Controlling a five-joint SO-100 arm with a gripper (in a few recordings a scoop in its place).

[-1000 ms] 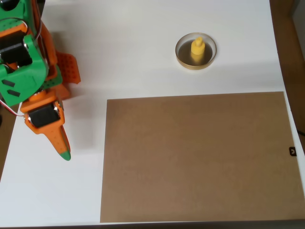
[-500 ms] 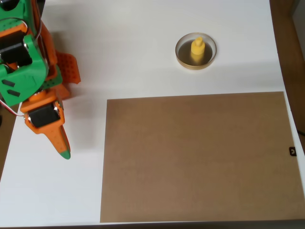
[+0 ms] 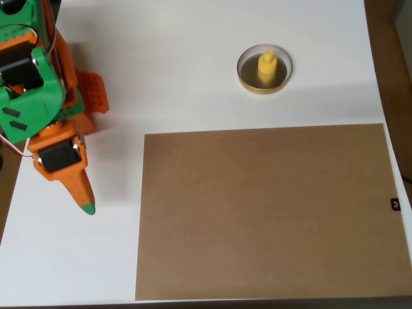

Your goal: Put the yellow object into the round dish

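Overhead view: you had the arm (image 3: 38,96) cut off by the top and left edges, base unseen. Gripper (image 3: 87,205) jaws overlapped from above; you could not tell their gap. Brown sheet (image 3: 267,212) ran close to the right edge. Tiny holes on yellow object (image 3: 267,66) too small to resolve.

We see a white counter (image 3: 193,64) in the overhead view. A large brown rectangular sheet (image 3: 267,212) lies flat on its lower right part. The round dish (image 3: 264,69) sits on bare white counter above the sheet, apart from its top edge. The arm's orange-green gripper is at the counter's left.
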